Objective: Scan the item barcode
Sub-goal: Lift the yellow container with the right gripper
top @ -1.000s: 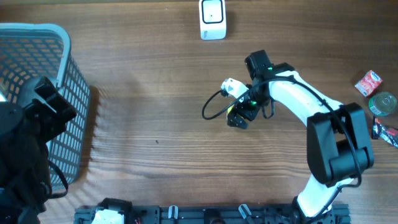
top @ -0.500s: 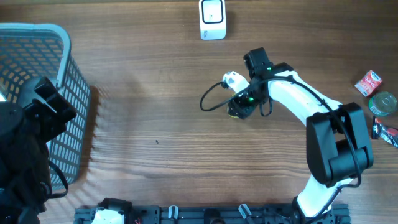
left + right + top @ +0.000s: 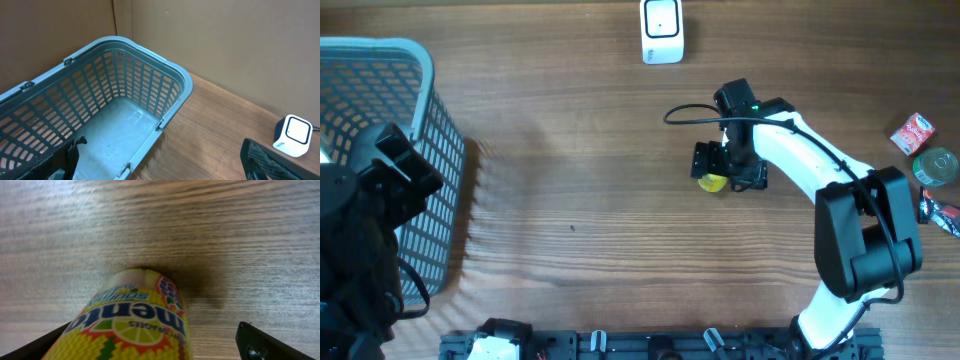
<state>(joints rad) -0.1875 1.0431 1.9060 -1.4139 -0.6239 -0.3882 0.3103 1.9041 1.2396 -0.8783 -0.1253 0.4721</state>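
Note:
The item is a yellow Mentos container with a fruit print. It rests on the wooden table between the fingers of my right gripper, which stands open; a clear gap shows on its right side. From overhead, only a bit of the yellow item peeks out under the right gripper. The white barcode scanner stands at the table's far edge, also seen as a scanner in the left wrist view. My left gripper is open and empty, hovering over the basket. No barcode is visible.
A blue-grey mesh basket stands at the left, empty in the left wrist view of the basket. At the right edge lie a red packet, a green can and another red wrapper.
My right wrist has turned and shifted slightly right, and its cable has swung up. The jaws stand open now and the yellow item shows on the table beneath them. The left arm has not moved.

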